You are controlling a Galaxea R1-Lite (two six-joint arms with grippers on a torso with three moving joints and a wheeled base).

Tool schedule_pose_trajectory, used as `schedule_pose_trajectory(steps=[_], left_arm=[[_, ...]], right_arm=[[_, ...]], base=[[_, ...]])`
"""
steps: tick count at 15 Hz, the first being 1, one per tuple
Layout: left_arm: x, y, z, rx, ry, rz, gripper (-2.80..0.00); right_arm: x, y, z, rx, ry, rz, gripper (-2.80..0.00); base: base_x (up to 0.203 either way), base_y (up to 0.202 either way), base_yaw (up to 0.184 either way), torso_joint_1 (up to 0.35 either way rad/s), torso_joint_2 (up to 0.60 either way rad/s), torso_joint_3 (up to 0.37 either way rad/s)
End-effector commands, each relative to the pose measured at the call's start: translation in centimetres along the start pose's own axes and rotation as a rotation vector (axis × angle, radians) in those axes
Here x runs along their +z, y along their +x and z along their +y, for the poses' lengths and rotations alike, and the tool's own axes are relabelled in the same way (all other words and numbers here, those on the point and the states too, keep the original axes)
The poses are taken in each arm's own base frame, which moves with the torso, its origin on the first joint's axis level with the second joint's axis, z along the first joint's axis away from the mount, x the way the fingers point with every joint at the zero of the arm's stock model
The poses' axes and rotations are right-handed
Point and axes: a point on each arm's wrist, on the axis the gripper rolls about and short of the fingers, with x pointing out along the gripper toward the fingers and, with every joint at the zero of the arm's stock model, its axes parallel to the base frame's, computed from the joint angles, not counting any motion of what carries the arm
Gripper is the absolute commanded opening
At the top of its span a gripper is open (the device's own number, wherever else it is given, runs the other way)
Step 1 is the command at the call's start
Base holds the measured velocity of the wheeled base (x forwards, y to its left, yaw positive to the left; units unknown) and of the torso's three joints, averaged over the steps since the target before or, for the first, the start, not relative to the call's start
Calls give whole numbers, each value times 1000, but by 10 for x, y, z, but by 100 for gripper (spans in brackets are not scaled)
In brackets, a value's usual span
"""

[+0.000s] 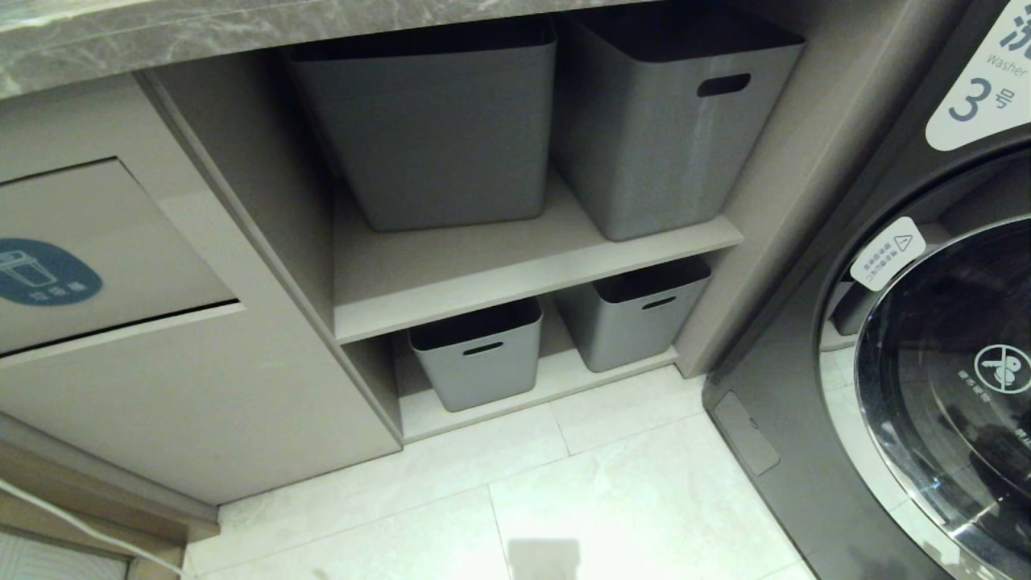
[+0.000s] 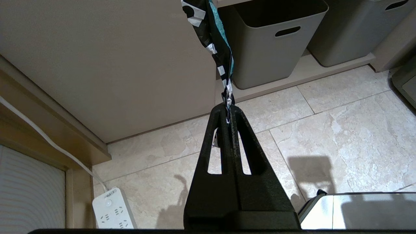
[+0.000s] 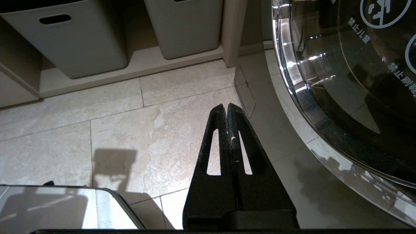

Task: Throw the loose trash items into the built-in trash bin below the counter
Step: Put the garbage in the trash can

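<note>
In the left wrist view my left gripper (image 2: pixel 228 107) is shut on a torn piece of trash (image 2: pixel 214 35), turquoise with black and white markings, which sticks out past the fingertips. It is held well above the floor beside the beige cabinet panel (image 2: pixel 113 65). The built-in trash bin's flap (image 1: pixel 121 234) with its blue oval sticker (image 1: pixel 44 271) is at the far left of the head view, under the grey marble counter (image 1: pixel 161 32); the flap looks closed. My right gripper (image 3: pixel 226 109) is shut with nothing in it, well above the tiles by the washer. Neither arm appears in the head view.
Grey tubs (image 1: pixel 451 121) with slot handles fill two open shelves right of the bin. A washing machine (image 1: pixel 926 362) with a glass door stands at the right. A white power strip (image 2: pixel 112 209) and its cable lie on the floor beside the cabinet base.
</note>
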Motion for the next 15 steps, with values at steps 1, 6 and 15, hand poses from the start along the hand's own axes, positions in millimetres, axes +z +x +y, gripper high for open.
schedule_pose_trajectory(steps=[1,6,15], left_arm=[[0,0,0,-1,4,1,-280],[0,0,0,-1,12,1,-280],[0,0,0,1,-11,0,-280]], right_arm=[[0,0,0,1,0,0,-280],[1,0,0,1,0,-3,-280],[0,0,0,1,0,1,-280]], base=[[0,0,0,0,0,0],[0,0,0,0,0,0],[0,0,0,2,0,38]])
